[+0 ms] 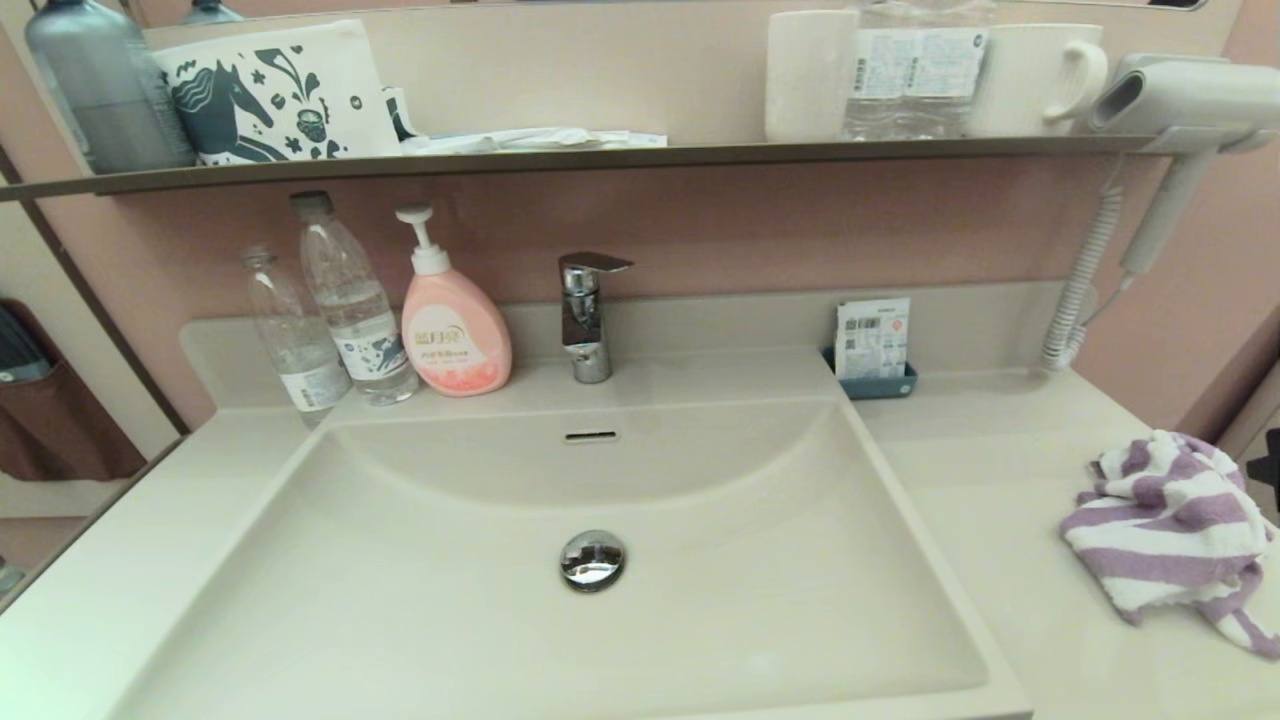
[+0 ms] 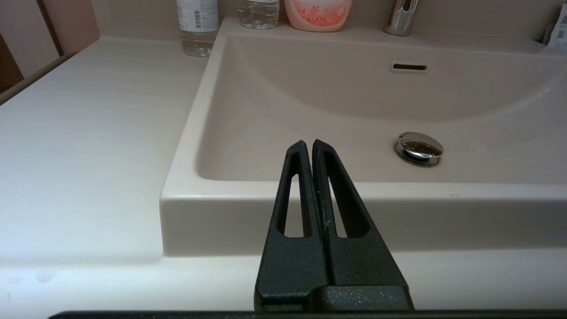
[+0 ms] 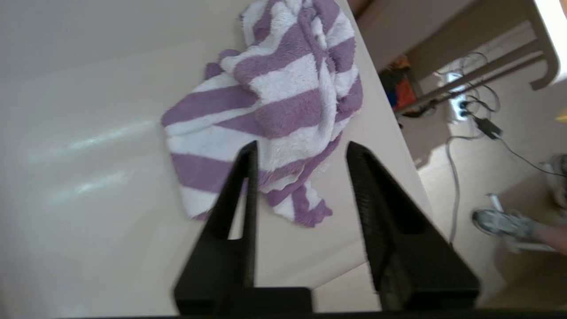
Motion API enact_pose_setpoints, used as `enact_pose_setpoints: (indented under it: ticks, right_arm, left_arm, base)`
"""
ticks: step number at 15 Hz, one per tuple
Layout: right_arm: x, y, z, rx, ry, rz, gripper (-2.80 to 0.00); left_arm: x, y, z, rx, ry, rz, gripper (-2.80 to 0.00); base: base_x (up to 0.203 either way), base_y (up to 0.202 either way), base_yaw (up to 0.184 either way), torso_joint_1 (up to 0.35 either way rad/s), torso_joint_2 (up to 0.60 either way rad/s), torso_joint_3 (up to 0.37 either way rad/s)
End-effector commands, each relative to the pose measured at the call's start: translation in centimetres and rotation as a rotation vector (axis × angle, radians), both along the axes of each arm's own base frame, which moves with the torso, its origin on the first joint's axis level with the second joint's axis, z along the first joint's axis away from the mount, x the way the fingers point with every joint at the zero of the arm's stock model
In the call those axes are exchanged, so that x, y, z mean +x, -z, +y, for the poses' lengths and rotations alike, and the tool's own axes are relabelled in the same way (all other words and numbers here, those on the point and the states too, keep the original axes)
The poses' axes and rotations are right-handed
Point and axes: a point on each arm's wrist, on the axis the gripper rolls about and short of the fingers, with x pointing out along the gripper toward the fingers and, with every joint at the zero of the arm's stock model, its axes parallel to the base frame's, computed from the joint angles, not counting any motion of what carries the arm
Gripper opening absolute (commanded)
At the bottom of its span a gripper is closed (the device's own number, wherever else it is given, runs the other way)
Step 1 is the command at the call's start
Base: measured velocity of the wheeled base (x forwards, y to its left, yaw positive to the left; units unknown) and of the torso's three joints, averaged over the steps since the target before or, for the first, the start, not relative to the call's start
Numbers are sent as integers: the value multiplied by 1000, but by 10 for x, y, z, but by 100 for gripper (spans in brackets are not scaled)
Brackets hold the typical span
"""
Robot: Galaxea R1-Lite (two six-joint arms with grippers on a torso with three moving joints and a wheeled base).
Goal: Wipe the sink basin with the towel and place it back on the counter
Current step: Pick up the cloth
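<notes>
The purple and white striped towel [image 1: 1170,530] lies crumpled on the counter [image 1: 980,470] at the far right, close to its side edge. The cream sink basin [image 1: 420,560] is bare, with its chrome drain plug [image 1: 592,558] and overflow slot [image 1: 591,436]. In the right wrist view my right gripper [image 3: 299,148] hangs open above the towel [image 3: 274,102], nothing between its fingers. My left gripper [image 2: 308,144] is shut and empty, held low in front of the basin's front rim [image 2: 443,195]. Only the tip of my right gripper shows in the head view.
Two water bottles [image 1: 330,320], a pink soap dispenser [image 1: 452,330] and the faucet [image 1: 588,312] line the back of the counter. A small blue tray [image 1: 875,375] sits right of the faucet. A hair dryer [image 1: 1170,110] hangs at the right wall under a cluttered shelf [image 1: 600,155].
</notes>
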Motion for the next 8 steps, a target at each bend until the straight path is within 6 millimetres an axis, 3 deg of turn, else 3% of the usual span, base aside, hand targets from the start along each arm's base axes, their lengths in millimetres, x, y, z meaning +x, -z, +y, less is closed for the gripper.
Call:
enact_pose_setpoints:
  ticks: [1,4,8]
  right_arm:
    - [20,10,0,-20,9,67,0]
    - [21,15,2,55,-76,95,0]
    - [39,33,-22,107,-1,167,0]
  left_arm:
    - [0,0,0,-1,-1,1,-280]
    - [0,0,0,-1,-1,1,-280]
    - [0,0,0,-1,-1,1,-280]
  base:
    - [0,0,0,0,0,0]
    - [0,0,0,0,0,0]
    - [0,0,0,0,0,0]
